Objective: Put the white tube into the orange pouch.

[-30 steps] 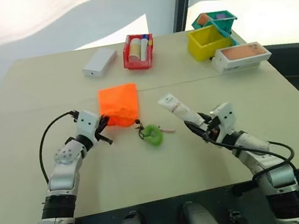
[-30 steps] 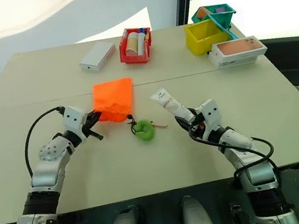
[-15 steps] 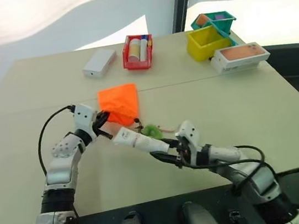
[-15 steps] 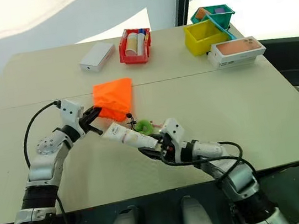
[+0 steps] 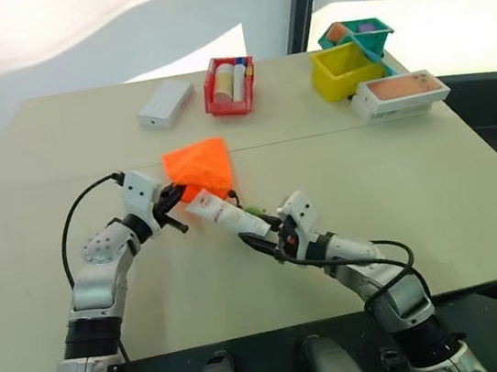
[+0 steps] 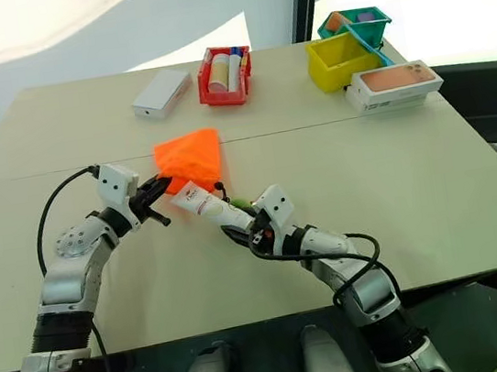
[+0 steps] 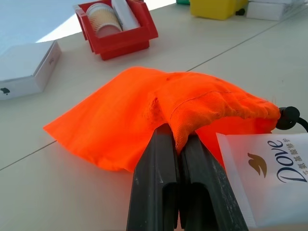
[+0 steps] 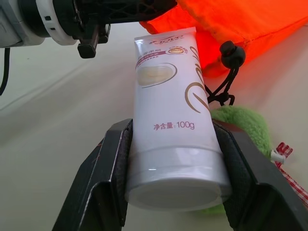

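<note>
Right wrist cam catches "100g" print on the white tube (image 8: 168,130), clamped in the right gripper (image 8: 174,190); left gripper (image 7: 177,159) pinches the orange pouch (image 7: 159,108) edge.

The two head views look forward and down from above over the whole table (image 5: 469,173), the right eye set slightly to one side of the left, and both take in the same scene from the near edge to the far bins. The left wrist view sits low and close behind the left gripper (image 7: 175,149), facing across the orange pouch (image 7: 144,110) toward the red basket (image 7: 120,33). The right wrist view looks closely along the white tube (image 8: 171,125) at that same pouch and the left gripper.
</note>
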You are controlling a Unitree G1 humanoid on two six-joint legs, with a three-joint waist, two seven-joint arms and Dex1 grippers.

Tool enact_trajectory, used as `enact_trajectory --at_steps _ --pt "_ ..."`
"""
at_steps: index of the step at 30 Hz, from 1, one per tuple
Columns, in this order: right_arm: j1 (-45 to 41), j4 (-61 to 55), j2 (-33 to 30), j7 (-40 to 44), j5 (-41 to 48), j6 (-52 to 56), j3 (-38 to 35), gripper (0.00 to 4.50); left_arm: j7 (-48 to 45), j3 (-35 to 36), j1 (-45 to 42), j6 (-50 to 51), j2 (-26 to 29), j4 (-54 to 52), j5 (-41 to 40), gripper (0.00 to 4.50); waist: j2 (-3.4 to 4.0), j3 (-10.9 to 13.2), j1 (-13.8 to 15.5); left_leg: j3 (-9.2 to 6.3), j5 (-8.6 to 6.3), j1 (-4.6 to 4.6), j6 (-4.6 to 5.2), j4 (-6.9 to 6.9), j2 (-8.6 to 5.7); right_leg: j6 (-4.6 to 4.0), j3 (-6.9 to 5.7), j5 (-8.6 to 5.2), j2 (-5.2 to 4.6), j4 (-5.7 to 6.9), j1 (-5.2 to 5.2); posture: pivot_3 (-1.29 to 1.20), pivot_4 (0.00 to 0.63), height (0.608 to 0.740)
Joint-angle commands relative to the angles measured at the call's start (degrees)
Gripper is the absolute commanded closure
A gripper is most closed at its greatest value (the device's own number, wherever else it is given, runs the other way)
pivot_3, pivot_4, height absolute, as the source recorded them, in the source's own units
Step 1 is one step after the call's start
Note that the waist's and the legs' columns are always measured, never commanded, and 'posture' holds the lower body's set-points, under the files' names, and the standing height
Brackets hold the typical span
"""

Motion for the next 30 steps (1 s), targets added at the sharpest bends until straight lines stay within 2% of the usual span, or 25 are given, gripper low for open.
enact_trajectory --at_steps 1,12,21,26,30 --pt "0.44 -3.51 0.64 -0.76 1.33 -0.4 -1.96 2.65 -0.7 0.47 0.19 -0.73 0.47 -2.22 -0.36 4.5 0.0 0.0 0.03 0.0 0.0 0.0 0.0 0.0 0.0 0.0 0.0 0.0 0.0 0.0 0.0 0.0 0.15 0.74" --pt "-0.62 -1.27 3.48 -8.12 -3.16 -0.62 -1.78 2.65 -5.54 -0.59 3.25 1.87 0.79 -8.71 -3.24 4.5 0.01 0.0 -0.09 0.0 0.0 0.0 0.0 -0.03 0.02 -0.01 0.0 0.0 0.01 0.0 -0.01 0.0 0.15 0.74" --pt "-3.67 -0.4 4.06 -7.71 -5.6 0.5 2.17 2.65 -6.21 -3.55 6.06 3.95 0.87 -13.24 -1.9 4.5 0.01 0.01 -0.16 0.0 0.0 0.01 0.0 -0.03 0.02 -0.02 0.01 0.0 0.01 0.0 -0.01 0.0 0.15 0.74" --pt "-3.2 -2.31 2.92 -6.36 -5.04 1.56 1.34 2.65 -6.45 -3.89 6.82 4.27 0.9 -13.74 -2.08 4.5 0.01 0.01 -0.06 0.0 0.0 0.01 0.0 -0.02 0.01 -0.02 0.01 -0.01 0.01 0.0 -0.01 0.0 0.15 0.74" --pt "-4.85 -0.64 5.33 -9.41 -5.81 1.39 -0.01 2.65 -7.88 -4.31 7.95 5.16 1.12 -15.27 -3.23 4.5 0.01 0.01 -0.12 0.0 0.0 0.01 0.0 -0.01 0.01 -0.02 0.01 -0.01 0.01 0.0 -0.01 0.0 0.15 0.74"
